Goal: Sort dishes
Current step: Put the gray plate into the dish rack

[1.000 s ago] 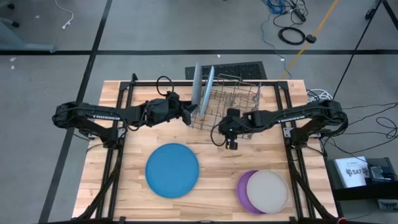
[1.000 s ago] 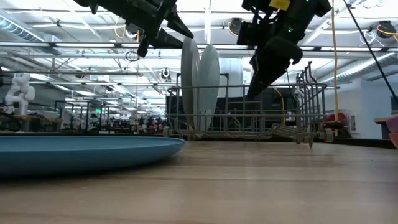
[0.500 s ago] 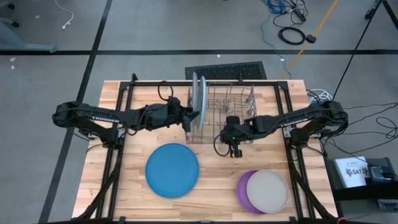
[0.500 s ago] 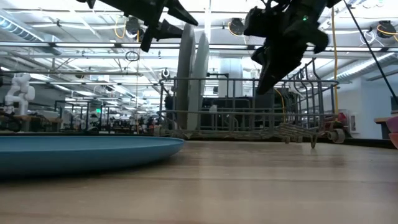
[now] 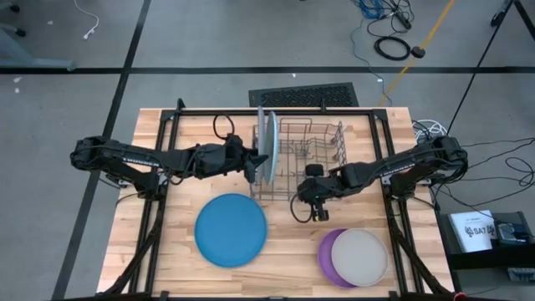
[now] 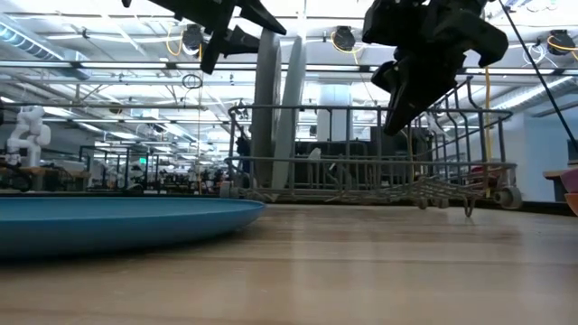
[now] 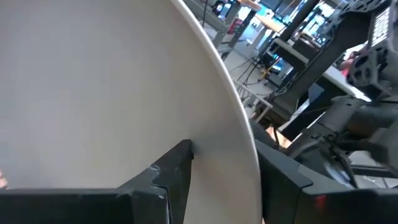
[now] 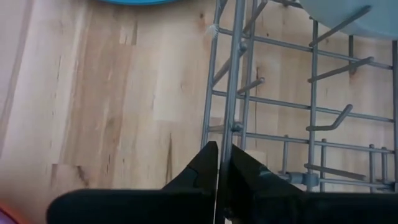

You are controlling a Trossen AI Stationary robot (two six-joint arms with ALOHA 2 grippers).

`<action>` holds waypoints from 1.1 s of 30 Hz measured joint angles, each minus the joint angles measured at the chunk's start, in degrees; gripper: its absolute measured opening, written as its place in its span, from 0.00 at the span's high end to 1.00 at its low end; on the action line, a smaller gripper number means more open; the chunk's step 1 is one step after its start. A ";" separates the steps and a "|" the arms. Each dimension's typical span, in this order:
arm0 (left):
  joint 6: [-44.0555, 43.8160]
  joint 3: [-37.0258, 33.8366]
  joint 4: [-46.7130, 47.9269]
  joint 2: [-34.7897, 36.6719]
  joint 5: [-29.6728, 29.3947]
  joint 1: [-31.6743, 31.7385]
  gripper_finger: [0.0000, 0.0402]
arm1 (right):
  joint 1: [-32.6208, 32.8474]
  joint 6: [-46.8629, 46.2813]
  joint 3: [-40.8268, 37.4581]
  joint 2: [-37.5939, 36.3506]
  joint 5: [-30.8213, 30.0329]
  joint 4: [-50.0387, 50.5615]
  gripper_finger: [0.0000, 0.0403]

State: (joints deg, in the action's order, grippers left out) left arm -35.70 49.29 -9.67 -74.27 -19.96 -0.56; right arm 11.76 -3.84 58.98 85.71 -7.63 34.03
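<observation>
A grey wire dish rack (image 5: 313,146) stands at the table's far middle. A grey plate (image 5: 260,146) and a light blue plate (image 5: 271,144) stand on edge in its left end. A darker blue plate (image 5: 231,228) lies flat at the near middle. A beige-grey plate (image 5: 361,257) lies on a purple plate (image 5: 328,251) at the near right. My left gripper (image 5: 256,159) is part open around the grey plate (image 7: 112,87). My right gripper (image 5: 316,201) is shut on the rack's near rim. My left gripper has the grey plate's rim (image 7: 239,155) loosely between its two part-open fingers, one finger (image 7: 177,168) on each side. It comes level from the table's left. The plate stands upright in the rack. My right gripper pinches one wire of the rack's near top rim (image 8: 231,118) between its shut fingers (image 8: 205,165). It comes from above, slanting down, as the low view (image 6: 397,113) shows. The rack stands on the table.
Black frame rails (image 5: 159,209) run along the table's left and right sides. The bare wooden top (image 5: 297,242) lies between the darker blue plate and the stacked small plates. The room beyond the rack shows in the low view.
My right gripper has gone toward the table's near edge with the rack's rim. The rack has slid nearer and turned from skewed to square with the table. The two plates have gone from leaning to upright. My left gripper has followed, still around the grey plate.
</observation>
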 joint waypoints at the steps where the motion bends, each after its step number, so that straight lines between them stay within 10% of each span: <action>1: -0.03 0.01 0.54 0.01 -0.03 0.00 0.62 | 0.28 -0.02 0.00 0.00 -0.06 0.02 0.96; 18: -1.75 -0.07 6.64 -0.71 -0.44 -0.85 0.73 | 1.56 0.46 1.49 -0.11 0.70 -0.41 0.72; 33: -1.61 -0.25 2.76 -3.53 1.39 -1.62 0.85 | 2.79 0.59 1.46 -0.11 0.24 -0.80 0.71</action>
State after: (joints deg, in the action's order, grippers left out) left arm -37.31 49.04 -6.91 -77.80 -18.58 -2.18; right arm 14.55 -3.25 60.45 85.60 -7.40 33.23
